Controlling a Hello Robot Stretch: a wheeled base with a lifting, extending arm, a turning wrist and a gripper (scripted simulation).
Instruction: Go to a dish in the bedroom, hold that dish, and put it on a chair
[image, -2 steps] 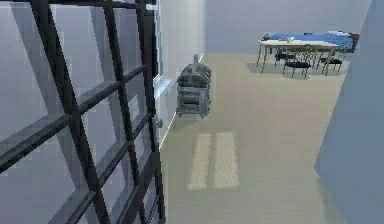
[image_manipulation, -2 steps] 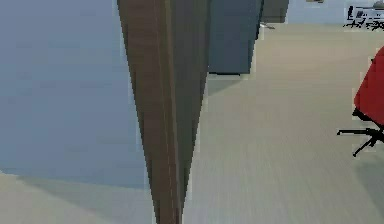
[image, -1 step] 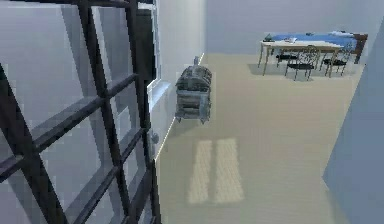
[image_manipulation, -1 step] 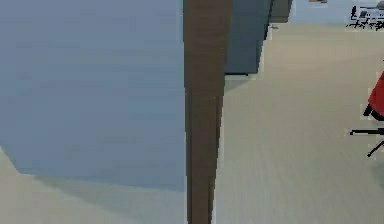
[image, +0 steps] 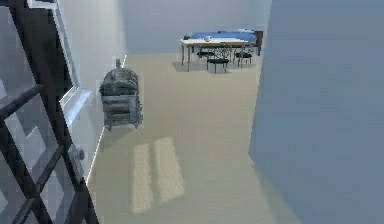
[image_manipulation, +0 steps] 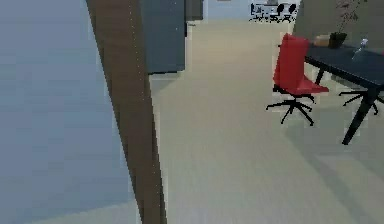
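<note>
Beige floor (image: 200, 140) is running ahead. A dark-framed door (image: 35, 120) is crowding the forward view's left, a grey cart (image: 120, 95) standing beyond. In the arm side view a brown post (image_manipulation: 125, 110) is looming close: turning here is risking a scrape. A red chair (image_manipulation: 298, 70) is sitting beside a dark table (image_manipulation: 350, 72) carrying small blobs (image_manipulation: 322, 40), possibly the dish; the gripper's state I cannot tell

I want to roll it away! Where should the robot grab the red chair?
Probably the backrest's top edge on the red chair, coming from the arm side view's left: the back stands upright and bare there, while the dark desk blocks the other side.
</note>
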